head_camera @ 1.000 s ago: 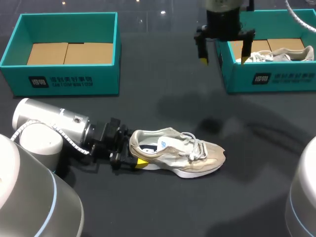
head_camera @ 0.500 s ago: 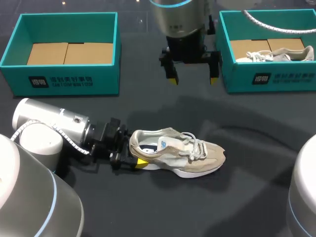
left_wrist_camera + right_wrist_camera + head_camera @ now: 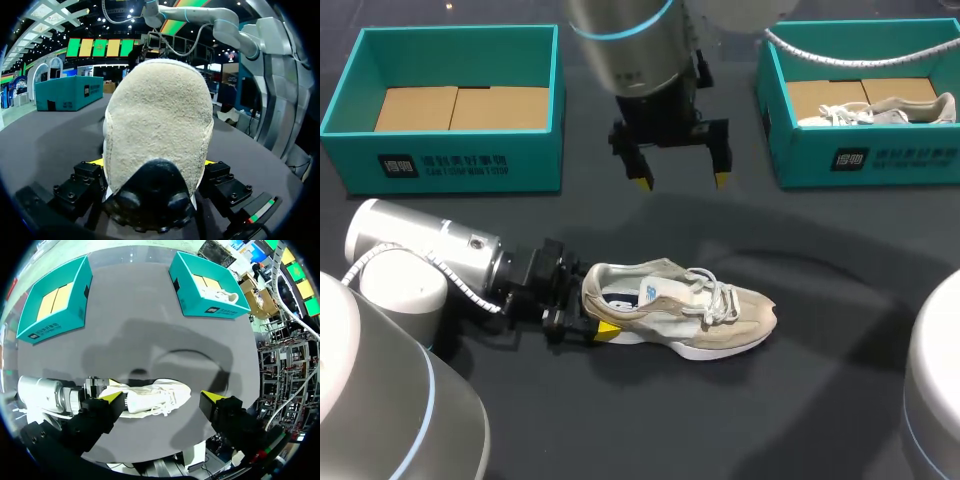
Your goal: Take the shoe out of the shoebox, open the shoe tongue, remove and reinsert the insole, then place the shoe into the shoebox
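Beige shoe (image 3: 680,310): out of the box, on its sole on the tabletop (image 3: 820,400), opening up.
Long axis: runs across the robot's front, heel toward the left arm, toe toward the right side.
Left end effector (image 3: 592,314): clenched on the shoe's heel from two sides; the left wrist view shows a yellow tip at each flank of the heel. Looks like it's acting as the anchor.
Right end effector (image 3: 682,182): released, fingers spread wide, holding nothing. Hangs above the tabletop on the far side of the shoe, roughly level with its middle. In its own wrist view the shoe (image 3: 150,397) sits ahead, between the open fingers.
Key relation: the tongue and laces are toward the robot and down from the right end effector. It's the only free one, so the tongue step is likely its job.
Finger line: about parallel to the shoe's long axis; may need a wrist turn to pinch the tongue.
Room: bare tabletop all around the shoe.
Boxes: empty left box (image 3: 450,160) and right box (image 3: 860,160), which holds a second shoe (image 3: 880,108), both well beyond the shoe, out of the descent path.
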`<state>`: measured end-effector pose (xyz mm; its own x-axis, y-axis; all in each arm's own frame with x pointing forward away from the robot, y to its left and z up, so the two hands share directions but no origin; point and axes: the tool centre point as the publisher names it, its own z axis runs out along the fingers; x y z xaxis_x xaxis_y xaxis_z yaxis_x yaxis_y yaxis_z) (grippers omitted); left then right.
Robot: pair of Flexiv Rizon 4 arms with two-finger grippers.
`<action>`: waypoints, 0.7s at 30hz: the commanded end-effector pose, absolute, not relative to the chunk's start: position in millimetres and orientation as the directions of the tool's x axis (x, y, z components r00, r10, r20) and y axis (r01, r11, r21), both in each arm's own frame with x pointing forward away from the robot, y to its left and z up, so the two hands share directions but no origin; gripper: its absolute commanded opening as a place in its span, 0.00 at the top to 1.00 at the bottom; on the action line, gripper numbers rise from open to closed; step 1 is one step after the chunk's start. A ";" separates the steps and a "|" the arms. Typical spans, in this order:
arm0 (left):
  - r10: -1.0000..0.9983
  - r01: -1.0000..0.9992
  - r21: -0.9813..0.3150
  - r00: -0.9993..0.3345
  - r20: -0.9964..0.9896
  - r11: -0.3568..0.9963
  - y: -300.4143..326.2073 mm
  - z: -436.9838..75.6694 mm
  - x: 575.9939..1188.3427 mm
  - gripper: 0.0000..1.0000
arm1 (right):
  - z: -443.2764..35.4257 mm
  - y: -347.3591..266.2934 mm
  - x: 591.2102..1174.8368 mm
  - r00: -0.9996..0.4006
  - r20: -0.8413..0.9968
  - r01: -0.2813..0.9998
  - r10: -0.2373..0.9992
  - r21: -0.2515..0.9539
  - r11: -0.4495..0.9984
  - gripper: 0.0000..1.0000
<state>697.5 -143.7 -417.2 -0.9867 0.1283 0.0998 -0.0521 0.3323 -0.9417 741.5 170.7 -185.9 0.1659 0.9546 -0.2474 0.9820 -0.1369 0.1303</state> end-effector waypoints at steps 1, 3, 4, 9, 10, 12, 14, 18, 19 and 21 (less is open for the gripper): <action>0.127 -0.052 -0.941 -0.987 0.099 0.334 -145.3 -419.2 698.5 1.00 | -187.1 178.7 734.8 0.220 -0.287 0.971 0.932 0.153 -0.182 0.00; 0.127 -0.052 -0.941 -0.987 0.099 0.334 -145.3 -419.2 698.5 1.00 | -187.1 178.7 734.8 0.220 -0.287 0.971 0.932 0.153 -0.182 0.00; 0.127 -0.052 -0.941 -0.987 0.099 0.334 -145.3 -419.2 698.5 1.00 | -187.1 178.7 734.8 0.220 -0.287 0.971 0.932 0.153 -0.182 0.00; 0.127 -0.052 -0.941 -0.987 0.099 0.334 -145.3 -419.2 698.5 1.00 | -187.1 178.7 734.8 0.220 -0.287 0.971 0.932 0.153 -0.182 0.00; 0.127 -0.052 -0.941 -0.987 0.099 0.334 -145.3 -419.2 698.5 1.00 | -189.6 177.8 735.8 0.228 -0.290 0.969 0.929 0.164 -0.186 0.00; 0.127 -0.052 -0.941 -0.987 0.099 0.334 -145.3 -419.2 698.5 1.00 | -196.4 179.8 732.4 0.250 -0.285 0.962 0.925 0.185 -0.203 0.00; 0.127 -0.052 -0.941 -0.987 0.099 0.334 -145.3 -419.2 698.5 1.00 | -202.2 184.7 726.0 0.271 -0.296 0.956 0.916 0.195 -0.219 0.00; 0.127 -0.052 -0.941 -0.987 0.099 0.334 -145.3 -419.2 698.5 1.00 | -211.3 195.5 705.2 0.295 -0.293 0.946 0.909 0.220 -0.236 0.00; 0.127 -0.052 -0.941 -0.987 0.099 0.334 -145.3 -419.2 698.5 1.00 | -213.3 195.1 699.9 0.301 -0.290 0.945 0.908 0.221 -0.242 0.00; 0.127 -0.052 -0.941 -0.987 0.099 0.334 -145.3 -419.2 698.5 1.00 | -216.9 198.5 687.3 0.331 -0.300 0.936 0.895 0.228 -0.270 0.00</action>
<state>697.5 -143.7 -417.2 -0.9867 0.1283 0.0998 -0.0521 0.3323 -0.9417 712.6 184.2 -209.2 0.0651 0.9531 -0.2955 0.9923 -0.0306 0.1199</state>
